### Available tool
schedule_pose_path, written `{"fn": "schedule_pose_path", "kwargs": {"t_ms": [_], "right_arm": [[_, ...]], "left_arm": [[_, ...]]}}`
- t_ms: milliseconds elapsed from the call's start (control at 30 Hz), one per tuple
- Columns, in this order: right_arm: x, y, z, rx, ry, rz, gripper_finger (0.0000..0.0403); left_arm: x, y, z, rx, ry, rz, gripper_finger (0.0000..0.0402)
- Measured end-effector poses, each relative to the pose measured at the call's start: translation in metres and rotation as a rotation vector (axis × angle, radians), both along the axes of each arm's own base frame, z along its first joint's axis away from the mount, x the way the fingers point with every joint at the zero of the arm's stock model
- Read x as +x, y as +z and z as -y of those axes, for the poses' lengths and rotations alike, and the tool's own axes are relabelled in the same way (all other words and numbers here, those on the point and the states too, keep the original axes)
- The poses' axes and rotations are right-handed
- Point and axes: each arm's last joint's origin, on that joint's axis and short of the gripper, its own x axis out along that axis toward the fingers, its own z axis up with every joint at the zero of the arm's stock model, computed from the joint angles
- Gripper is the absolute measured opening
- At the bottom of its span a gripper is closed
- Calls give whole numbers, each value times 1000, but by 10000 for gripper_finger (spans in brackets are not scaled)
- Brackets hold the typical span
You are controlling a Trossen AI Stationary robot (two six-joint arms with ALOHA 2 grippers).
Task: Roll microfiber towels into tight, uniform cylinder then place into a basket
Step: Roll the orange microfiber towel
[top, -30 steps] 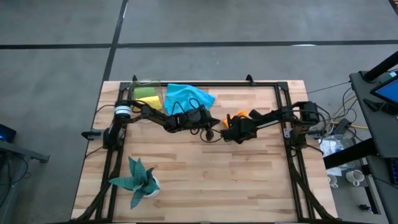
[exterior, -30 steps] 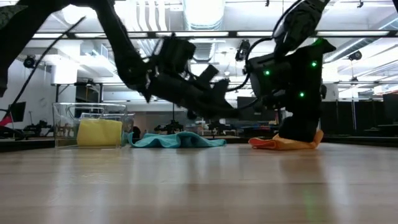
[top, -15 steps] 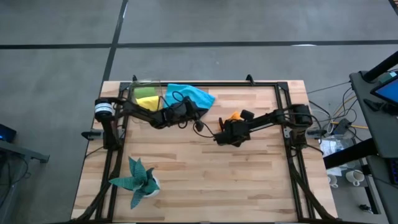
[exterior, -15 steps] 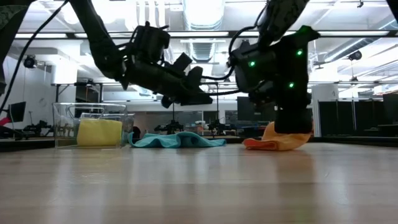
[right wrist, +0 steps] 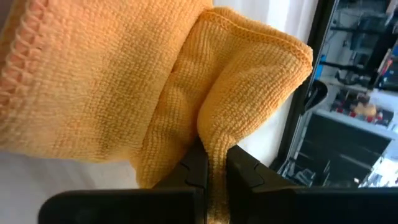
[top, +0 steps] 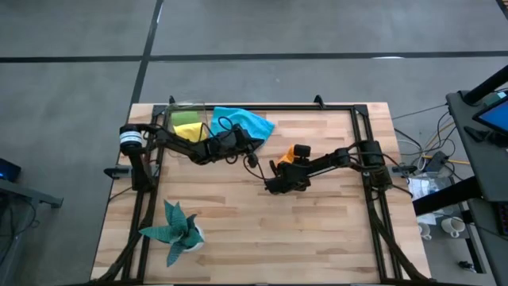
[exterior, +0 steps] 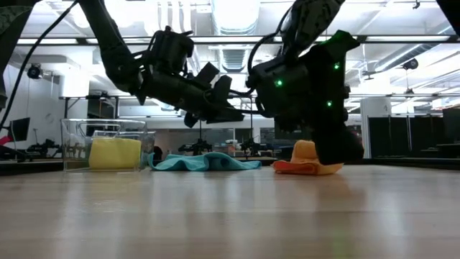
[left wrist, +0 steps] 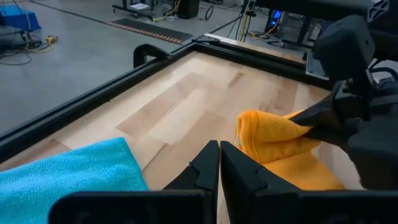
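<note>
The right pincer (top: 274, 184), clenched on an edge of the orange towel (top: 295, 154), has dragged it toward the middle of the desk (top: 317, 238), so the fold-over is under way. The left pincer (top: 255, 157), clenched empty, has pulled back toward the blue towel (top: 238, 121) just behind it.

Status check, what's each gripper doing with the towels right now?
Right gripper shut on orange towel, mid-table. Left gripper shut, empty, above blue towel. Nothing blocking.
</note>
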Motion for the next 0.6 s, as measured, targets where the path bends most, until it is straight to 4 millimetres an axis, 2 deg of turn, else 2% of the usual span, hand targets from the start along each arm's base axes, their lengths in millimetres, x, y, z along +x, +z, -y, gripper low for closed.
{"fn": "schedule_pose_path", "kwargs": {"t_ms": [233, 400, 600], "right_arm": [[5, 8, -15, 45, 138, 31, 14], [7, 6, -23, 62, 218, 19, 14], [-3, 5, -22, 0, 241, 10, 14]], "left_arm": [[-2, 1, 0, 68, 15, -1, 0], [-5, 2, 2, 155, -33, 22, 0], [-17, -4, 5, 225, -53, 89, 0]]}}
